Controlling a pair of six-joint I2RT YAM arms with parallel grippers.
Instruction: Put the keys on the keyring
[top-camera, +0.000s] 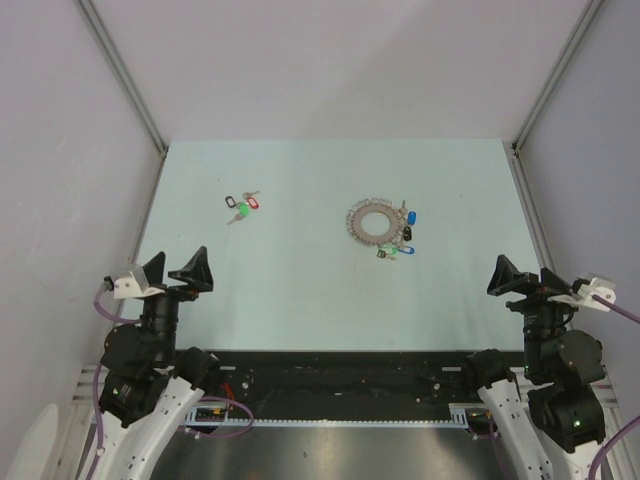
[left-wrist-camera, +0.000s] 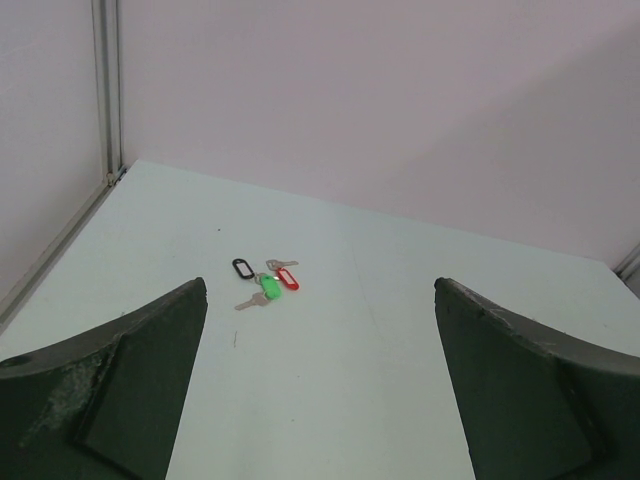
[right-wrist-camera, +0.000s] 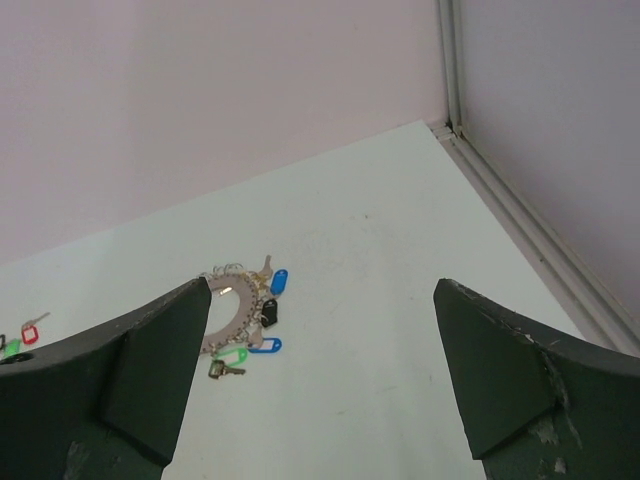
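The left gripper (top-camera: 175, 266), lower left, is held released and empty. Right of centre, the keys (top-camera: 411, 216) are gathered against the right rim of the keyring (top-camera: 358, 222). The right gripper (top-camera: 520, 277), lower right, is likewise spread, already moving.

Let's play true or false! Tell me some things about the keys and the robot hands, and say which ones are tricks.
1. The left gripper and the right gripper are both open and hold nothing. True.
2. The keyring lies on the left half of the table. False: it lies right of the middle, nearer the right gripper.
3. A bunch of keys tagged black, red and green lies apart from the keyring, to its left. True.
4. The left gripper is touching that bunch. False: it is by the table's near edge, well away from the bunch.
5. A blue-tagged key lies right beside the keyring. True.
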